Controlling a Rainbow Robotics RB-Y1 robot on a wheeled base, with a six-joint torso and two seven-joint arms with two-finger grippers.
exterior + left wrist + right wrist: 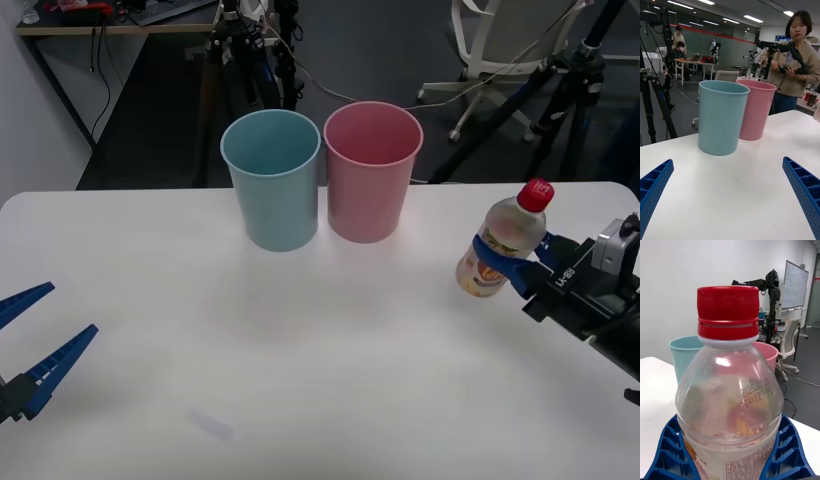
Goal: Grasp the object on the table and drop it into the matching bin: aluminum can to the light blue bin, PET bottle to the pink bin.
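PET bottle (503,247), clear, red ribbed cap, clamped in right end effector (506,258); left end effector (35,335) spread apart.

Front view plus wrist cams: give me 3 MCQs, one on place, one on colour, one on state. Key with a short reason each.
1. Where is the PET bottle?
A. inside the light blue bin
B. in the right end effector, on the robot's right side of the table
C. lying by the left end effector

2. What colour is the bottle's cap?
A. red
B. green
C. white

3. What state is the left end effector in?
A. shut on the bottle
B. open, holding nothing
C. gripping the pink bin

Key: B, blue fingers flank the bottle at the right end effector; A, the cap reads red; B, its fingers are spread over the table.
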